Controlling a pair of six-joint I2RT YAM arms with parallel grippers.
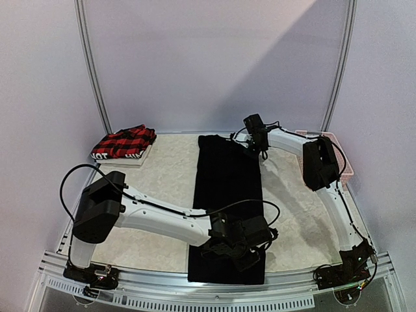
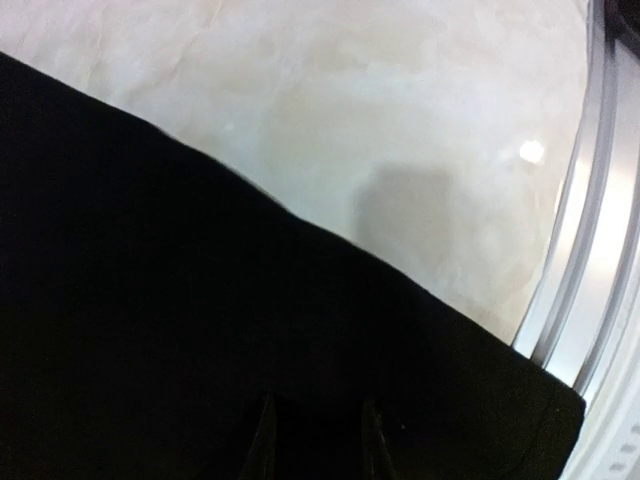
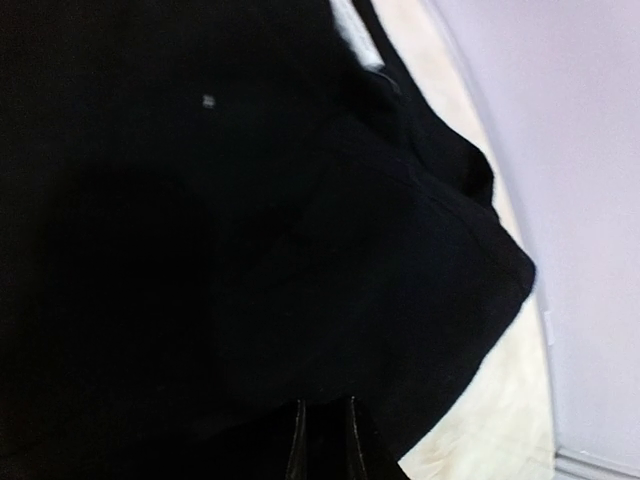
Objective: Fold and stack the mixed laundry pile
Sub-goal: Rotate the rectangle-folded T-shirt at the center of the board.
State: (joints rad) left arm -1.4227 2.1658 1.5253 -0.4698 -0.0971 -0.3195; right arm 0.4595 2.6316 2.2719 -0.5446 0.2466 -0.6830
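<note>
One plaid piece (image 1: 127,141) lies far-left; right arm (image 1: 318,164) overlaps pink basket (image 1: 348,168).

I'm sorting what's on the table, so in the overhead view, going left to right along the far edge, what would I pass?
red-and-black plaid piece → black T-shirt → pink basket, only partly in sight at the far right corner.

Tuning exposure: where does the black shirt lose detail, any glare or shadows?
Top external: black T-shirt is a flat, detail-free strip. Left wrist: glare spot and a soft shadow on the table. Right wrist: T-shirt nearly crushed black, folds faint.
</note>
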